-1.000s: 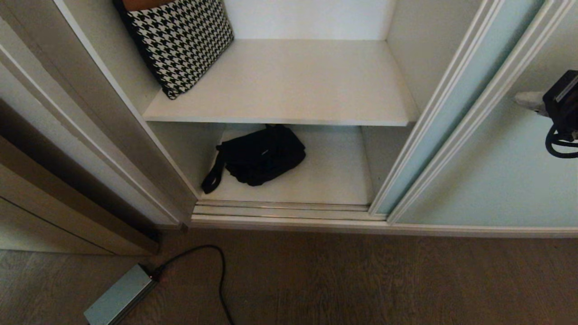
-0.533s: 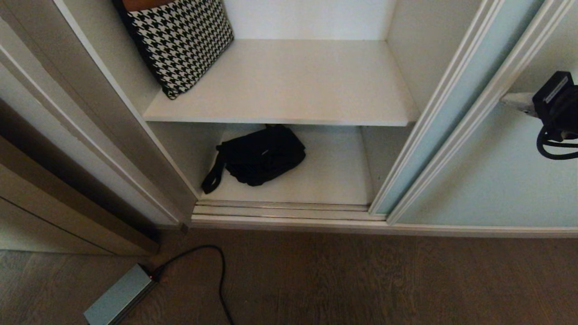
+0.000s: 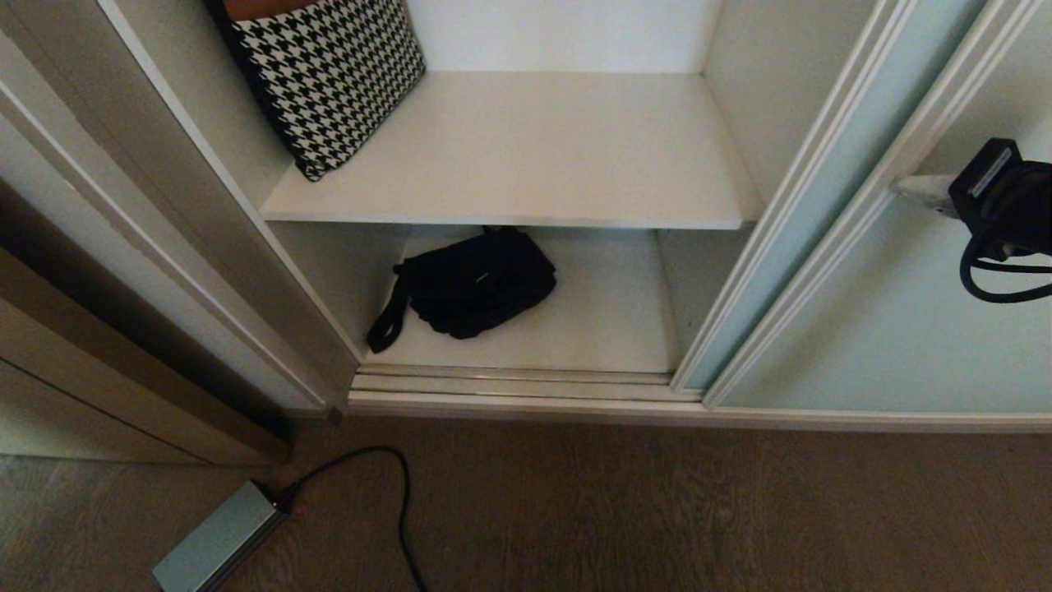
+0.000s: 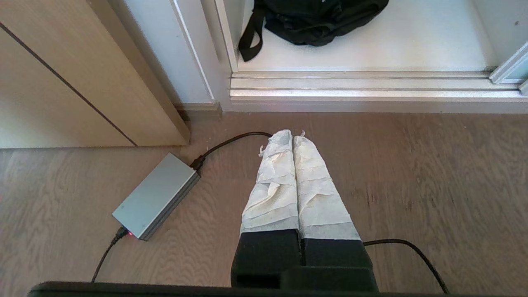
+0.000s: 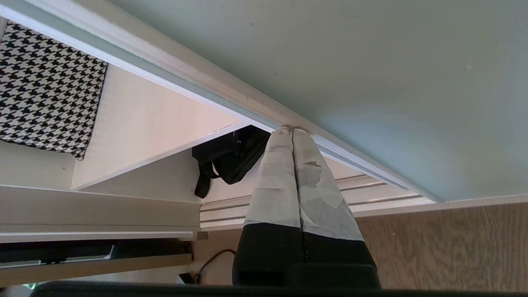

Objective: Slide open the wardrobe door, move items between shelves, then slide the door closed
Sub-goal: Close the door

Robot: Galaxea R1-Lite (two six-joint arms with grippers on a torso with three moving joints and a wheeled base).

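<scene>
Sliding wardrobe door (image 3: 912, 312), the pale mint frosted panel with its slim cream frame, stands at the right of the wardrobe, slid aside so the left compartment is open; a second like panel (image 3: 809, 205) sits just behind it, its edge showing as a narrow strip. Inside the opening, the upper shelf (image 3: 534, 156) carries the houndstooth cushion (image 3: 325, 78), which leans tilted against the left wardrobe wall at the shelf's back left corner, the rest of the board bare. The lower shelf (image 3: 608, 321) holds the black drawstring bag (image 3: 472, 284), slumped toward the left and partly under the upper board's front edge, its strap trailing toward the ridged floor track (image 3: 518, 380). The right pincer (image 5: 292, 128) is at the right side of the head view, its wrapped fingers (image 5: 284, 177) pressed together with nothing between them, their tips at the door's cream frame edge; whether they touch it cannot be told. Compared with a second ago, this pincer has shifted leftward across the door panel toward that frame, while cushion, bag and door lie as they were. The left pincer (image 4: 292, 134) hangs low over the wooden floor (image 4: 433, 185), fingers together and empty, near the grey power brick (image 4: 156, 196) and its black cable (image 4: 231, 142).
</scene>
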